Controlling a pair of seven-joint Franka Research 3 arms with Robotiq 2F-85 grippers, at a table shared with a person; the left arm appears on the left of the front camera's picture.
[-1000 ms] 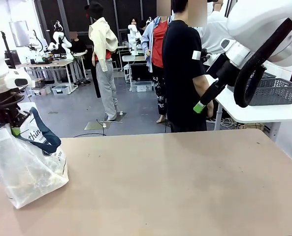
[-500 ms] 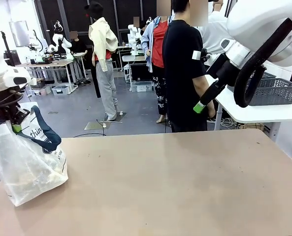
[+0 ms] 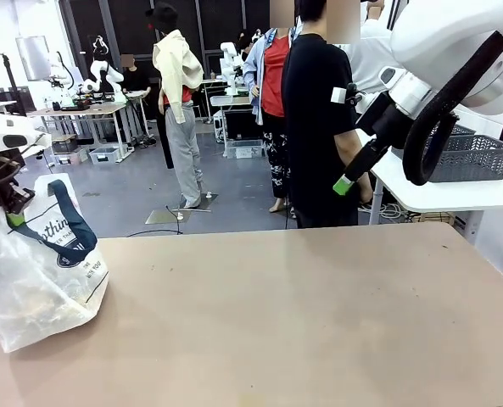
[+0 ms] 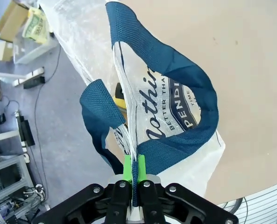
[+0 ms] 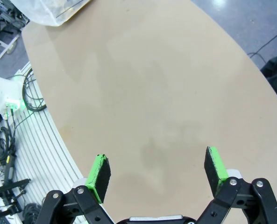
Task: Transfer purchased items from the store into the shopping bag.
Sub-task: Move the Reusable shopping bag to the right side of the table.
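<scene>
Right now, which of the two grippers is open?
The right gripper, its green fingers spread wide above the bare table; the left gripper is pinched shut on the shopping bag.

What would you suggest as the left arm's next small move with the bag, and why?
Probably set it down and steady it: the left gripper is shut on the navy handle of the shopping bag, which leans at the table's left edge.

Bright, even indoor light with soft, faint shadows on the table [image 3: 319,314]. Both wrist views bend at the edges; glare sits at 1 o'clock in the right wrist view.
</scene>
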